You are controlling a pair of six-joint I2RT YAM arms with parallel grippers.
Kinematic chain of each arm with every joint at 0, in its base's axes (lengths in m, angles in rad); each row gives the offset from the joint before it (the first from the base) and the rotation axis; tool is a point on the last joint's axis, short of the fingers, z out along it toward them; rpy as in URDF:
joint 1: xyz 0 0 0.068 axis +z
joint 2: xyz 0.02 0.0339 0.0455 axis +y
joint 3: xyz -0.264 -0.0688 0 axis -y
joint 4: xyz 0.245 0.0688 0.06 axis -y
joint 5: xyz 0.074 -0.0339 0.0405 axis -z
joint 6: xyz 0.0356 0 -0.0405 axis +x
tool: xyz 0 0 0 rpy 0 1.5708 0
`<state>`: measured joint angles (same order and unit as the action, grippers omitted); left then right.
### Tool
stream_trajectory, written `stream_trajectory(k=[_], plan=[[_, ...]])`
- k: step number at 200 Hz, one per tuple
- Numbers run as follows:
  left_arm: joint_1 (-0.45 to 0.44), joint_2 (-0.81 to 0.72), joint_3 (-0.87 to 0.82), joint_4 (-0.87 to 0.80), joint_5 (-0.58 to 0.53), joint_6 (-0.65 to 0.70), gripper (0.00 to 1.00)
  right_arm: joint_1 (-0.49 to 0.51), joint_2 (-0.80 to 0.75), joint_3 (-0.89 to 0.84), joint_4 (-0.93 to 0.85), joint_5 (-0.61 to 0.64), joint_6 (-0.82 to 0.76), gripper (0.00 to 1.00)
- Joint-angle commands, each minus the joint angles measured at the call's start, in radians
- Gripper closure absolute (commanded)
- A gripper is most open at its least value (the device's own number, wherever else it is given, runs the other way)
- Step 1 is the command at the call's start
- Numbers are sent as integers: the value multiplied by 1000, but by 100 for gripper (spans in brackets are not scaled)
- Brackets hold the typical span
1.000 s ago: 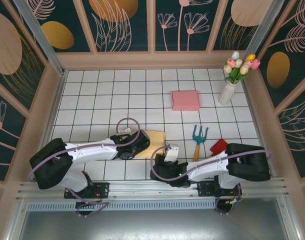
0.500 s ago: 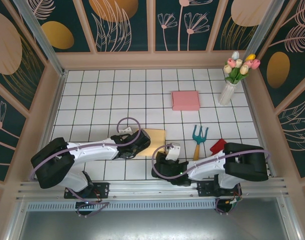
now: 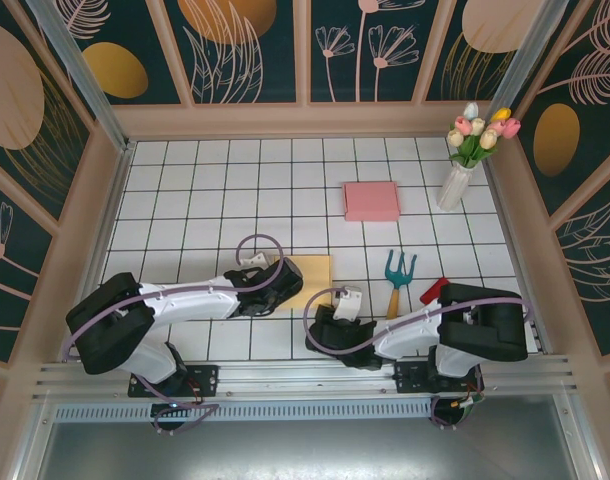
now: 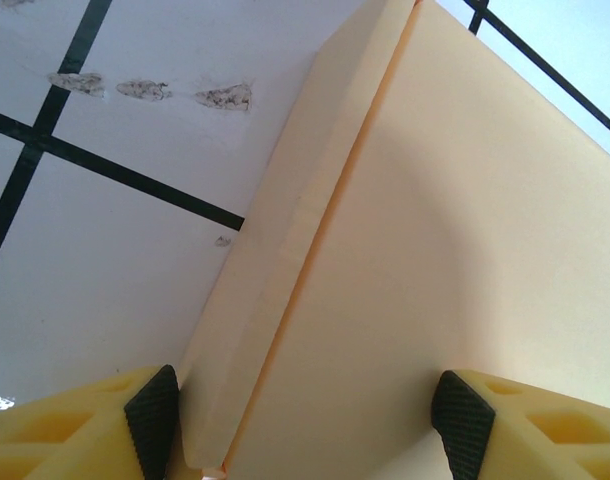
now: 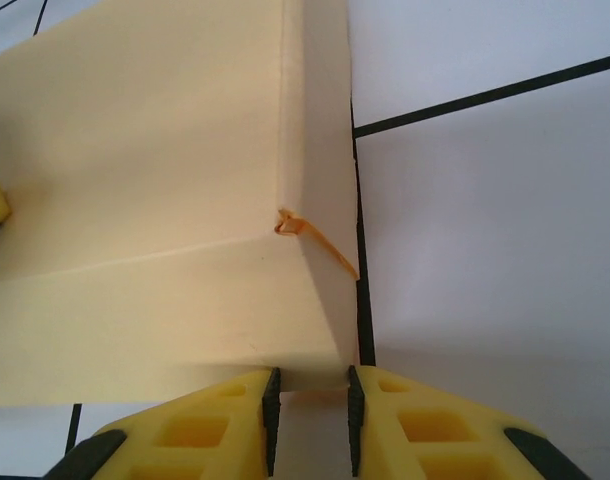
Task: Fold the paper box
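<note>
The paper box (image 3: pixel 311 276) is a flat pale-yellow piece lying on the white tiled table between the two arms. My left gripper (image 3: pixel 273 284) is on its left side. In the left wrist view the left gripper (image 4: pixel 308 425) stands wide open. One fingertip is beside the box's raised left flap (image 4: pixel 285 250), the other over the flat panel (image 4: pixel 455 230). My right gripper (image 3: pixel 341 303) is at the box's near right corner. In the right wrist view the right gripper (image 5: pixel 311 420) has only a narrow gap, and the box's near flap (image 5: pixel 165 320) ends right at its fingertips.
A pink flat box (image 3: pixel 371 200) lies farther back. A white vase of tulips (image 3: pixel 455 182) stands at the back right. A teal hand fork (image 3: pixel 396 276) and a red object (image 3: pixel 434 291) lie right of the box. Panelled walls enclose the table.
The box has turned slightly and now lies squarer to the tiles. Both arms shifted a little; neither gripper's opening changed.
</note>
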<state>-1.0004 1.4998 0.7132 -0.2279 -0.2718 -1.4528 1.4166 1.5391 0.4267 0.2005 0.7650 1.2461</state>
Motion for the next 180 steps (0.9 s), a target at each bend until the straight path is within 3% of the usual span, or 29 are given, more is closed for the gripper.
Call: stream_trajectory(k=[1,82,180], plan=[[0,79,-36,-86,79,-3,30,-39,31,-37,3,-73,-49,71],[-13,84,-23,-59,123,39,31,-196,16,18,49,-199,-200,71],[-33,54,15,9,189,45,30,-418,-59,41,82,-461,-357,71]])
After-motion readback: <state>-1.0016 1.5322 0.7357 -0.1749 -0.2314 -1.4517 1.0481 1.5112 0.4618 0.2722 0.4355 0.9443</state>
